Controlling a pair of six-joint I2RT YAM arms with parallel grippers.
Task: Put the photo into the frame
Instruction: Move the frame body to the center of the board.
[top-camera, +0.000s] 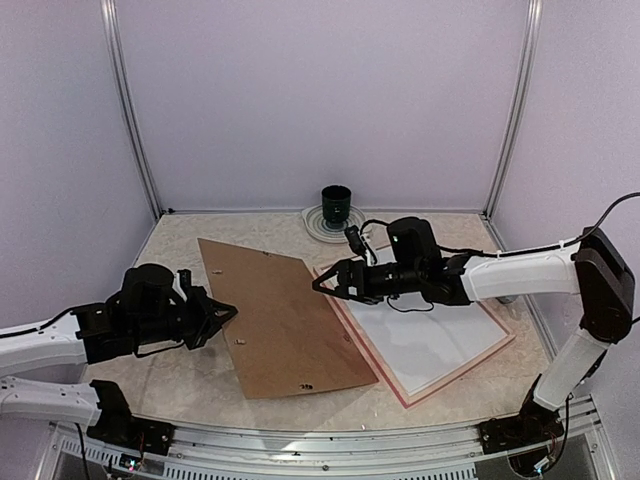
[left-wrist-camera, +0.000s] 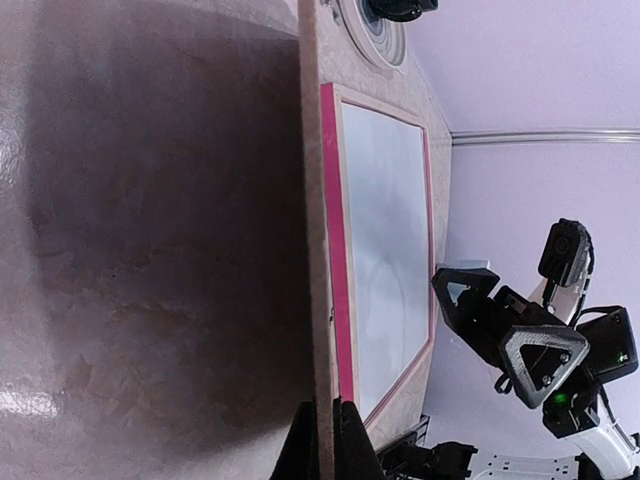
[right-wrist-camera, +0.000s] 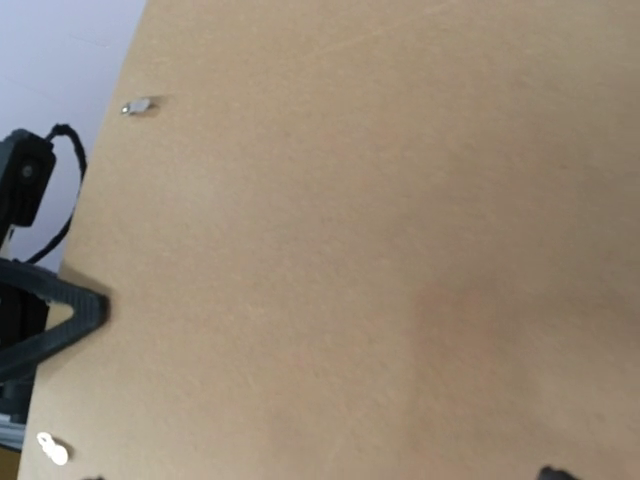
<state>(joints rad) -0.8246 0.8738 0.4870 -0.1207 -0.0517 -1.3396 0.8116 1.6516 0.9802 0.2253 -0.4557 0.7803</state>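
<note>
While the brown backing board (top-camera: 285, 320) is held up at a tilt over the middle of the table (top-camera: 170, 240), its nine-o'clock edge pinched in the clenched left gripper (top-camera: 228, 314), the frame (top-camera: 460, 372) rests toward three o'clock with only a white sheet (top-camera: 430, 335) showing inside its pink rim. The right gripper (top-camera: 325, 283), released and holding nothing, hovers at the frame's ten-o'clock corner. No view shows the photo, so the task looks barely begun: photo to be placed, board to be fitted.
</note>
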